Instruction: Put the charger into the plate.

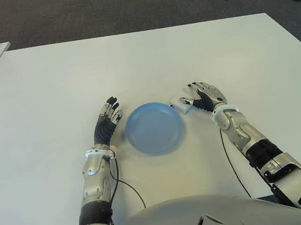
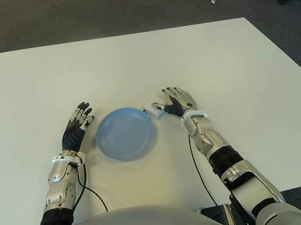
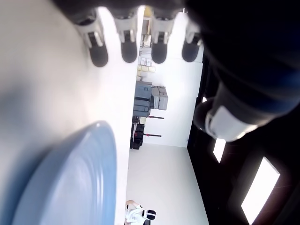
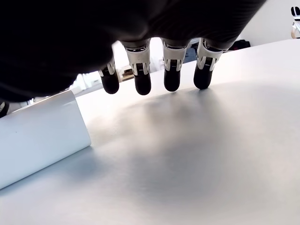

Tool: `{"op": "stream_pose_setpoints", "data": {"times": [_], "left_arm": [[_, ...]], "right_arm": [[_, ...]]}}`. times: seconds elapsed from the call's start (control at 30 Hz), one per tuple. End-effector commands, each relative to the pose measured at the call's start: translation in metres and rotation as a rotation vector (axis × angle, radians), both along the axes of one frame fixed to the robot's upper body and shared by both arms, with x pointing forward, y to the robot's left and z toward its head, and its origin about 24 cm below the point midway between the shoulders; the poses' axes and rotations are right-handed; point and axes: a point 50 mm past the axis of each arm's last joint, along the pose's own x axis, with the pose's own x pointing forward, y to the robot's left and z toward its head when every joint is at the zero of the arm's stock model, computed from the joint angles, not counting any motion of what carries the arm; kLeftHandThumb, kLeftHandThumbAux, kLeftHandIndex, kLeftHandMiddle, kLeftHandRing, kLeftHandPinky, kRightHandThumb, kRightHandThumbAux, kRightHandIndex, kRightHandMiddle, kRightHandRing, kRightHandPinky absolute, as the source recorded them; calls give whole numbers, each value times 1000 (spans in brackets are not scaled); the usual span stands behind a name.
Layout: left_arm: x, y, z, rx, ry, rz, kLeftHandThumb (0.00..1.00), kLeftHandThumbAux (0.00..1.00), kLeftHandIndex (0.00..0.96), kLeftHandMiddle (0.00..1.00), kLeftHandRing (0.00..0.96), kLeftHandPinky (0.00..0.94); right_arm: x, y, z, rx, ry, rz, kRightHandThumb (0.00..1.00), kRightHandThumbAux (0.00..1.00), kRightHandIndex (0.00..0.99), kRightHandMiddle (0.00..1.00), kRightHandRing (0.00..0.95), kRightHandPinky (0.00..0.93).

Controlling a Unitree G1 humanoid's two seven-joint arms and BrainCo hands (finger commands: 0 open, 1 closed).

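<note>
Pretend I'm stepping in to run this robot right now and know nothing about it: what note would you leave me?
Left robot hand: open, holding nothing, just to the left of the blue plate.
Right robot hand: open, fingers straight, nothing grasped. The white charger lies on the white table beside its thumb, between that hand and the plate's right rim.
Done: nothing yet. The charger is on the table and the plate holds nothing.
Left: close the right robot hand on the charger, lift it, carry it the short way left, and set it down in the plate.
</note>
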Motion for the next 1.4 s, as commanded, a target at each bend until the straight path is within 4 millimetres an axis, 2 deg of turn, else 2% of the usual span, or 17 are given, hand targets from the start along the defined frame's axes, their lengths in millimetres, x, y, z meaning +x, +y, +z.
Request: {"op": "stream_pose_setpoints", "data": {"times": [0.03,0.33,0.7,1.1,1.27,1.4], "left_arm": [[-5,3,-10,-3,66,25,0,617,21,80,78,111],[-5,6,-9,-9,56,21,0,615,19,79,78,103],[-5,8,-8,-6,43,13,0,614,18,79,77,103],[-5,10,-8,-10,49,6,0,617,16,79,75,101],[-6,11,-8,-11,53,8,0,614,15,80,78,101],[-6,12,-8,-9,54,10,0,613,15,81,78,99]], "right_arm": [[-8,1,-10,-1,73,9,287,131,0,0,0,0],[-13,-4,-9,-1,80,18,281,134,0,0,0,0],[-26,-21,-6,-20,95,38,287,148,0,0,0,0],[-41,-46,-8,-38,107,28,282,175,0,0,0,0],[-47,-69,-14,-53,107,0,277,183,0,0,0,0],[-48,-73,-16,-54,99,-8,275,186,0,0,0,0]]}}
